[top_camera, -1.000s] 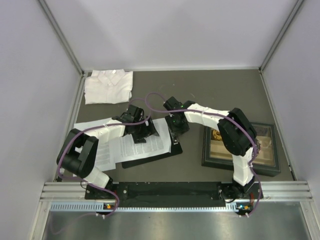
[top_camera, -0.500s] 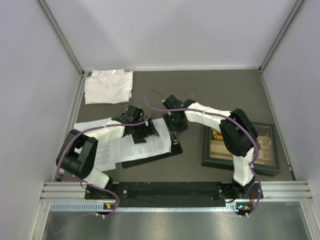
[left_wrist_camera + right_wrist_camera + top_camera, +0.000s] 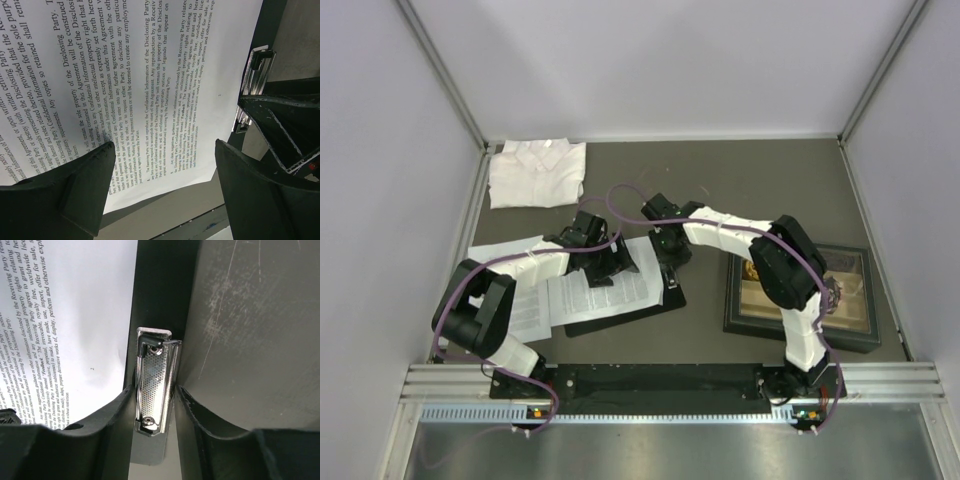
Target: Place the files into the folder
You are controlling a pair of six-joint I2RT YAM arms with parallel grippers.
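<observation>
Here, right claw point(image 3: 152, 407) gripping clip point(image 3: 155, 372), left claw point(image 3: 162, 170) above files point(image 3: 150, 75)

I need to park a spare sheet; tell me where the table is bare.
Bare: the far strip between the shirt and the right wall, and the near gap between folder and tray. Crowded: left-centre, where the files, the left hand and the right hand at the clip meet.
</observation>
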